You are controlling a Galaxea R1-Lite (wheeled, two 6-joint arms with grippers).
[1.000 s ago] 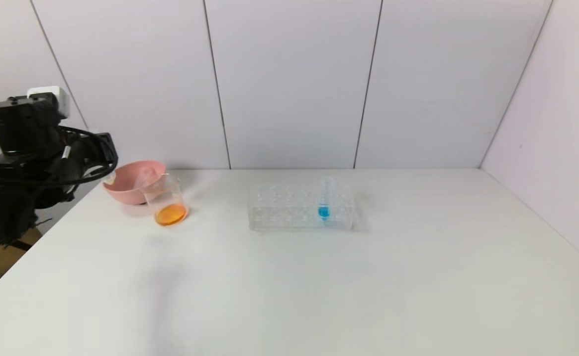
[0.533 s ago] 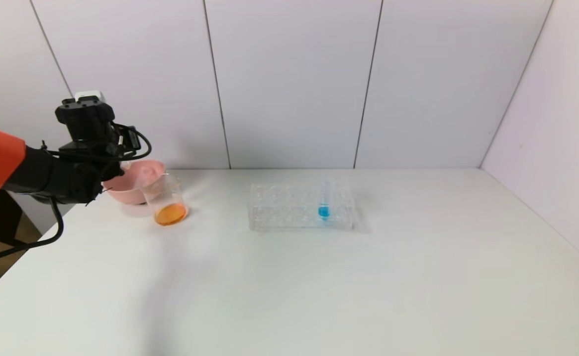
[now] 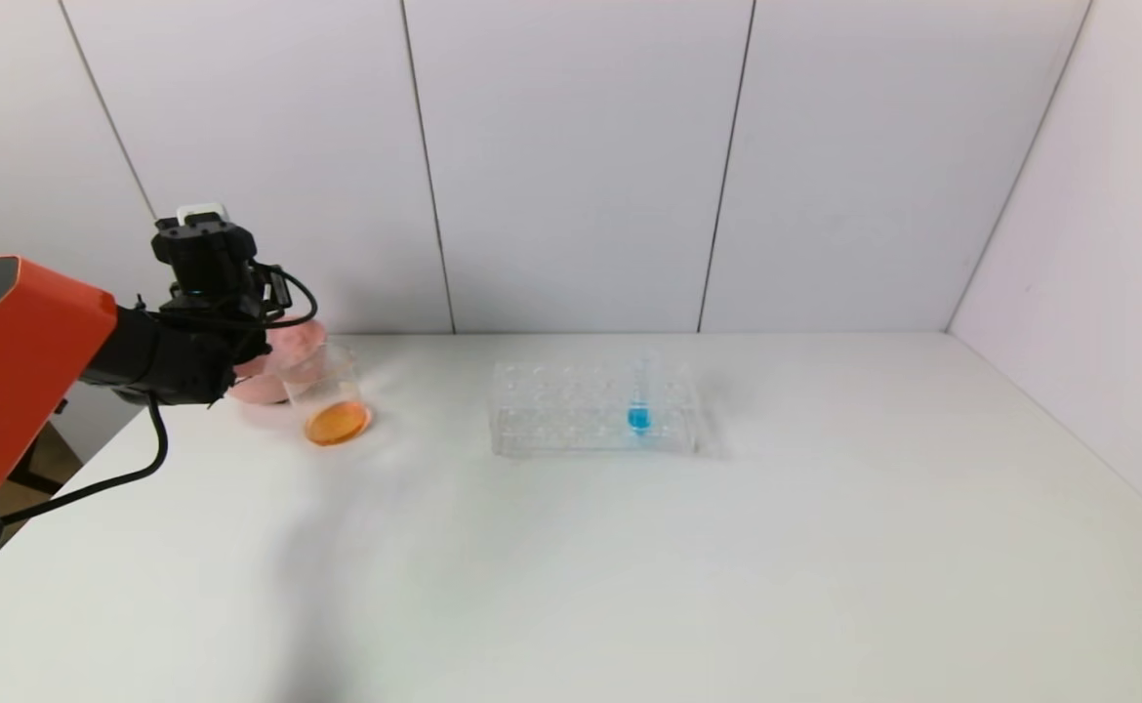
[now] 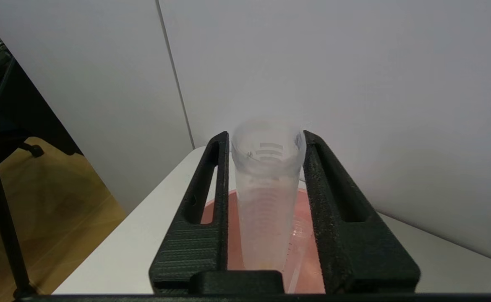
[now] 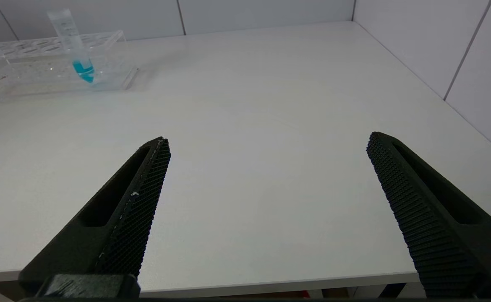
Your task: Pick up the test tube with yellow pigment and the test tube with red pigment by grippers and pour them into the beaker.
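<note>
**Left arm releases an emptied tube over the pink bowl**

Over the last second the left arm has swung in from the bench's left edge, and the left gripper now hangs above the pink bowl at the far left of the bench. In its wrist view the fingers are opening to release a clear tube, still upright between them. It looks almost empty, with only a faint orange trace at its lower end, so which pigment it carried cannot be told. The bowl lies directly below it, and what looks like another clear tube rests inside.

The beaker stands just beside the bowl and holds a shallow orange pool. By that mixed colour, both the yellow and the red have probably gone in, and the arm's approach reads as a move to discard the spent tube. If so, the pouring is done and only the release into the bowl is left to finish.

The rack sits mid-bench, holding only the blue tube. The right gripper is parked low at the bench's near edge, fingers wide apart and holding nothing.
</note>
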